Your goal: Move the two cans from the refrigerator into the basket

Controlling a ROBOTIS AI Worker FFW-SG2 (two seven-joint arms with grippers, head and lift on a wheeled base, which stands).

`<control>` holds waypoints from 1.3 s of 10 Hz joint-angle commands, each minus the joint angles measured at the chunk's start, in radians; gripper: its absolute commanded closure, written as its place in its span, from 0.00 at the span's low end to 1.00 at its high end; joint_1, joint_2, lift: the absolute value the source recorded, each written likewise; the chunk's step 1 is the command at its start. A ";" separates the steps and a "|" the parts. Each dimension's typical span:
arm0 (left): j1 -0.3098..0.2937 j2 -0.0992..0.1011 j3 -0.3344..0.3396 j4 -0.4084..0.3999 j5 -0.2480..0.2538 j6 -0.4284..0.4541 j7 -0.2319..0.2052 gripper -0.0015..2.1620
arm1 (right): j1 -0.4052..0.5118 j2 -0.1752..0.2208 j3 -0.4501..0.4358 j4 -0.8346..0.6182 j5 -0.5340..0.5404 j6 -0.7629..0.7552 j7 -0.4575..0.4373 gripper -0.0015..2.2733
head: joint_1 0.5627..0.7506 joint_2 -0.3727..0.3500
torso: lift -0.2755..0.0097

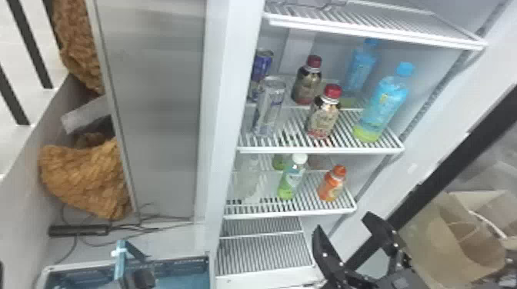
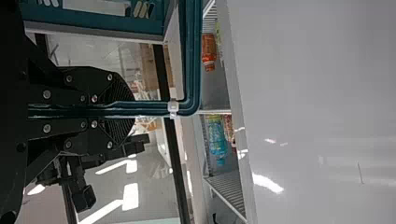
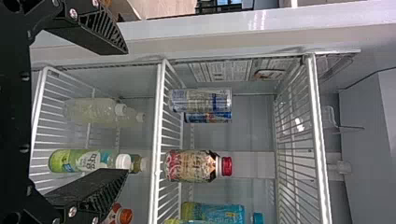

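A silver can (image 1: 269, 107) stands on the refrigerator's upper bottle shelf, at its left side, with a blue can (image 1: 262, 63) behind it. The right wrist view has the silver can (image 3: 201, 100) partly covering the blue can (image 3: 210, 117). My right gripper (image 1: 344, 225) is open, low in front of the refrigerator and right of the shelves; its fingers are apart with nothing between them at the right gripper (image 3: 125, 112). At lower left, my left gripper (image 1: 138, 278) holds the teal basket (image 1: 177, 266). The left gripper (image 2: 123, 109) is shut on the basket handle (image 2: 191, 60).
Red-capped bottles (image 1: 323, 113) and blue bottles (image 1: 384, 103) stand right of the cans. A green bottle (image 1: 292, 178) and an orange bottle (image 1: 332, 184) are on the shelf (image 1: 292, 213) below. The refrigerator's left frame (image 1: 221, 127) rises between basket and shelves. A paper bag (image 1: 442, 246) is at right.
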State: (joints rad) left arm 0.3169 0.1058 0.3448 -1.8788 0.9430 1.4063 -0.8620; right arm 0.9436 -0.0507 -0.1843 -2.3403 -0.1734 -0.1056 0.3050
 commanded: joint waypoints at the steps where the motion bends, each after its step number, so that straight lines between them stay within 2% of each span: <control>1: 0.000 0.000 0.000 0.000 0.000 0.000 0.000 0.55 | -0.001 0.000 -0.001 0.003 -0.002 0.000 0.000 0.07 | 0.70 0.15 | 0.86; 9: -0.003 0.000 -0.002 0.000 0.004 -0.002 0.000 0.55 | -0.006 0.000 0.001 0.000 -0.002 0.000 0.000 0.07 | 0.70 0.15 | 0.86; 13: -0.032 0.003 -0.008 0.000 -0.006 -0.002 0.001 0.55 | -0.121 -0.026 0.001 0.044 0.006 0.000 0.006 0.06 | 0.70 0.16 | 0.86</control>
State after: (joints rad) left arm 0.2891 0.1088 0.3383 -1.8788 0.9380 1.4040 -0.8610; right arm 0.8401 -0.0713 -0.1837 -2.3029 -0.1678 -0.1056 0.3113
